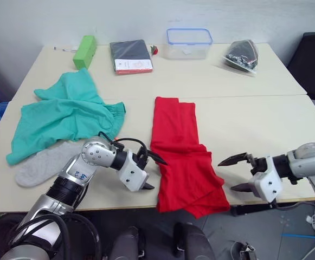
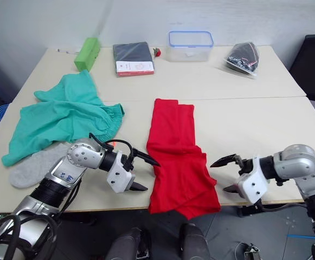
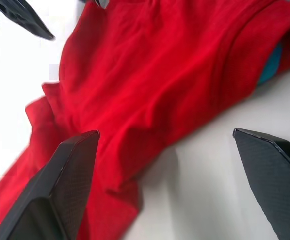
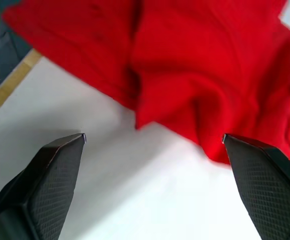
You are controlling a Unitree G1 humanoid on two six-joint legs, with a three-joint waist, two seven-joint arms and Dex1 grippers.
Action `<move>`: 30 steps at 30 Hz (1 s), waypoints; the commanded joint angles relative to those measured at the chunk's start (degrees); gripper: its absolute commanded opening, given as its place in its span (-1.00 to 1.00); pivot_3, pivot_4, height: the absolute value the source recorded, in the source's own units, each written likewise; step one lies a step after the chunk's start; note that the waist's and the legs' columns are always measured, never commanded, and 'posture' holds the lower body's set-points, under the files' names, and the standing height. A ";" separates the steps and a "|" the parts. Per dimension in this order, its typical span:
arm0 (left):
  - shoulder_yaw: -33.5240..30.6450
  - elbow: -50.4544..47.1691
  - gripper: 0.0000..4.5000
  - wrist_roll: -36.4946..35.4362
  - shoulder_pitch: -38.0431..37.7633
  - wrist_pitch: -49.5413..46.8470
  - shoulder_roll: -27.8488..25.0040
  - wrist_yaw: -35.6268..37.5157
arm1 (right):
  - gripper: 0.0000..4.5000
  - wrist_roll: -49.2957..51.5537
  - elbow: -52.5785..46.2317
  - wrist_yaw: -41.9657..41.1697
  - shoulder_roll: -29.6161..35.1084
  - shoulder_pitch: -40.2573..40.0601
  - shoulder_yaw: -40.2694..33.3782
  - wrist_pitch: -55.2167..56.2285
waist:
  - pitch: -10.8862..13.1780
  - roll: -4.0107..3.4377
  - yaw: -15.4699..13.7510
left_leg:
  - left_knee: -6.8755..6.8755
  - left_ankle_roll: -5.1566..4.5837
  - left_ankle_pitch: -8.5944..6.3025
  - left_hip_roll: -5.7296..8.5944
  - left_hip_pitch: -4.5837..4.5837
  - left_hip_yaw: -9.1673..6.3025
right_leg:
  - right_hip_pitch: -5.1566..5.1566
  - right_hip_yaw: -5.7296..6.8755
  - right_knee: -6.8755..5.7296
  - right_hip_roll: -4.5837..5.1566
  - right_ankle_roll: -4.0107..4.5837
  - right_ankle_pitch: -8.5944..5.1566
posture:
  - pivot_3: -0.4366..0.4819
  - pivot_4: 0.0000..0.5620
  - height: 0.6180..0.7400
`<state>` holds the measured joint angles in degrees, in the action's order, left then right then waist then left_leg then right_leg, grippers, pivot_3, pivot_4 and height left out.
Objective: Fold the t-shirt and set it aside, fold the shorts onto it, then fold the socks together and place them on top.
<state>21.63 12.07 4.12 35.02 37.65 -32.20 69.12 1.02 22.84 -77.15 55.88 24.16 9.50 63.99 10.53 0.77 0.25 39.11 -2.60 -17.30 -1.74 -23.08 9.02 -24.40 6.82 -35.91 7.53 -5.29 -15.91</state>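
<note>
The left pincer (image 1: 152, 172) gapes wide, holding nothing, its fingertips just beside the t-shirt's (image 1: 184, 157) edge. The right pincer (image 1: 235, 174) is equally wide and empty on the shirt's opposite side. The shorts (image 1: 65, 116) and socks (image 1: 43, 163) lie beyond the left arm on the counter (image 1: 255, 119).
</note>
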 commanded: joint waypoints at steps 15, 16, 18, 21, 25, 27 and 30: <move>5.27 2.45 -0.53 -1.67 0.32 5.93 0.09 0.37 | -0.24 -4.03 -3.23 12.90 -2.91 -2.08 8.97 1.82 | -0.01 0.02 1.17 | -0.09 0.14 -0.29 -0.20 0.85 -0.34 | 0.95 -0.13 0.15 0.07 0.21 -0.12 | -0.05 -0.47 1.00; 5.13 2.18 -0.66 -2.05 0.14 5.00 0.08 0.39 | -0.38 -3.27 -3.61 13.05 -2.59 -2.44 9.11 0.87 | -0.01 0.02 1.19 | -0.08 0.13 -0.29 -0.19 0.84 -0.34 | 0.95 -0.12 0.14 0.06 0.21 -0.12 | -0.05 -0.47 1.00; 4.75 1.16 -0.97 -3.35 -0.49 2.06 -0.04 0.65 | -0.72 -1.10 -5.03 12.87 -1.93 -3.45 9.28 -1.46 | -0.01 0.02 1.23 | -0.08 0.13 -0.28 -0.19 0.84 -0.35 | 0.94 -0.12 0.12 0.06 0.21 -0.12 | -0.05 -0.47 1.00; 3.91 -2.97 -1.00 -7.47 -2.38 -7.01 -0.78 1.87 | -0.99 4.75 -9.86 11.49 -0.45 -5.93 9.52 -7.93 | 0.01 -0.02 1.21 | -0.07 0.12 -0.28 -0.18 0.84 -0.35 | 0.94 -0.13 0.09 0.07 0.21 -0.12 | -0.05 -0.47 1.00; 1.91 -11.74 -1.00 -14.04 -5.19 -22.04 -2.79 3.34 | -0.99 15.69 -21.36 9.07 2.73 -10.70 8.22 -25.13 | 0.03 -0.05 1.14 | -0.06 0.12 -0.28 -0.19 0.78 -0.47 | 0.93 -0.09 0.10 0.09 0.24 -0.14 | -0.05 -0.47 1.00; 0.78 -16.90 -1.00 -17.86 -6.60 -30.69 -4.90 4.31 | -0.99 21.23 -27.37 8.14 4.79 -12.68 6.93 -33.74 | 0.03 -0.05 1.09 | -0.06 0.12 -0.29 -0.19 0.78 -0.54 | 0.96 -0.07 0.11 0.12 0.24 -0.14 | -0.05 -0.47 1.00; -1.19 -25.90 -1.00 -24.44 -9.40 -43.32 -10.28 6.67 | -0.99 30.75 -36.97 8.17 7.77 -14.28 3.93 -47.70 | 0.05 -0.08 1.23 | -0.09 0.11 -0.30 -0.19 0.74 -0.59 | 0.95 -0.07 0.16 0.14 0.26 -0.15 | -0.05 -0.47 1.00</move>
<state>22.23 -8.47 -16.15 26.29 0.25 -40.94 74.51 25.83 -8.76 -68.96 62.27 9.86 16.75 22.84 10.58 0.69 1.48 39.01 -2.47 -17.61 -1.95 -22.33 8.42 -23.45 6.75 -35.75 7.66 -5.02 -16.06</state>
